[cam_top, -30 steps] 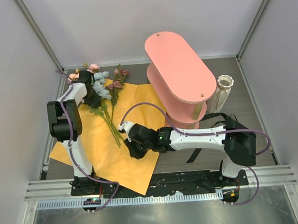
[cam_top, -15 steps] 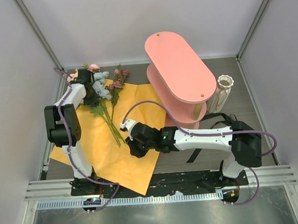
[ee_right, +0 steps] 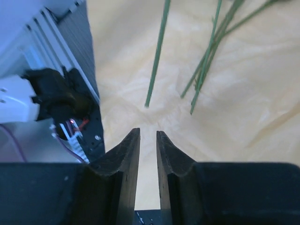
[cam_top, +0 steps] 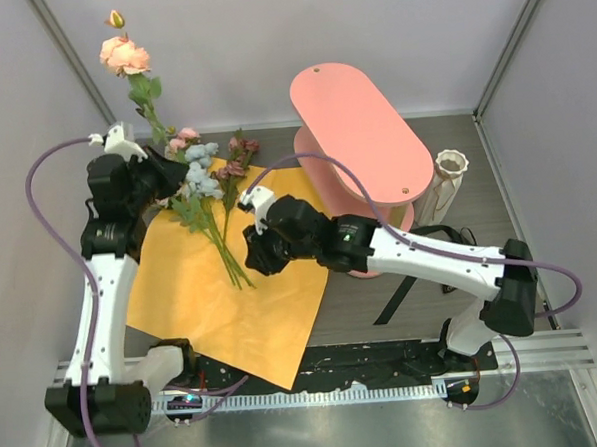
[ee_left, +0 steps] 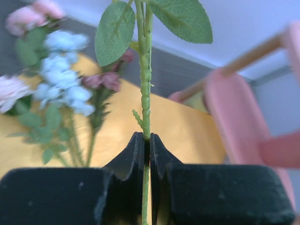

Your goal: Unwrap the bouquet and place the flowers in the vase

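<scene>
Flowers [cam_top: 201,179] are spread on orange paper [cam_top: 213,308], one rose [cam_top: 124,55] held aloft, pinched by the left tool [ee_left: 146,139]; right tool [ee_right: 148,138] barely parted, empty; were the thin stem swivelled, the vase [cam_top: 451,162] could be missed

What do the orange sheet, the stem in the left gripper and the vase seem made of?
The orange sheet: thin matte paper, going by its soft creases and wrinkles. The stem, clamped in the left gripper: probably moulded plastic, an even green with small nubs along it. The vase: likely ceramic, cream and ribbed with a scalloped rim; too small here to judge its finish.
</scene>
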